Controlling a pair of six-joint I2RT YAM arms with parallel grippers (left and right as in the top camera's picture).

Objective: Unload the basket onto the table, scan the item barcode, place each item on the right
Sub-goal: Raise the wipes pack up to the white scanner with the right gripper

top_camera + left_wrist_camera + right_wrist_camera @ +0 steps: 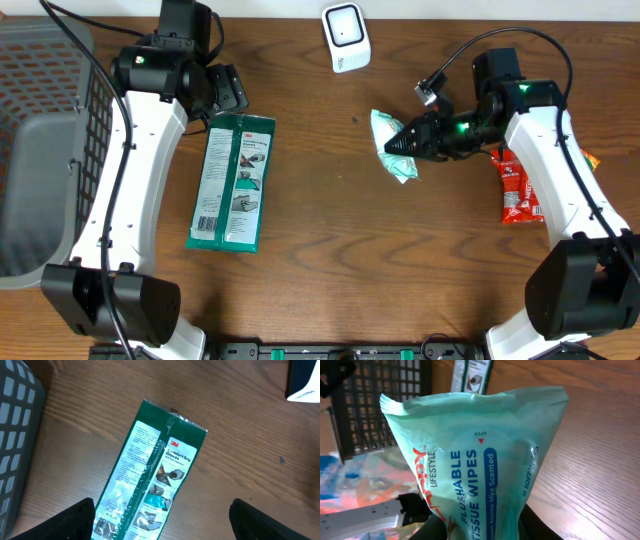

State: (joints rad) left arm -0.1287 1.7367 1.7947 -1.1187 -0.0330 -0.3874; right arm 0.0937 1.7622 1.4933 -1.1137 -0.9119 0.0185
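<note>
Materials and form. The wipes pack is a soft, pale mint film pouch with a crimped top seam, creased and pinched narrow at its lower end. It sits at 2 o'clock from the centre of the wood-grain table. My right gripper is clamped on that narrow end, one dark finger on each side of the film.

My left gripper hangs at 10 o'clock with its fingers wide apart and nothing between them. Below it lies the glove pack, a flat, glossy green sleeve.

The scanner, white with rounded corners, stands at 12 o'clock. A grey mesh basket is at 9 o'clock and a red foil packet at 3 o'clock.

Markings. The wipes read "LIFESTYLE", "FLUSHABLE TISSUE WIPES" and "OPEN" by a red triangle. The gloves read "3M Comfort Grip Gloves". I can see no barcode on the wipes pack's visible face.
</note>
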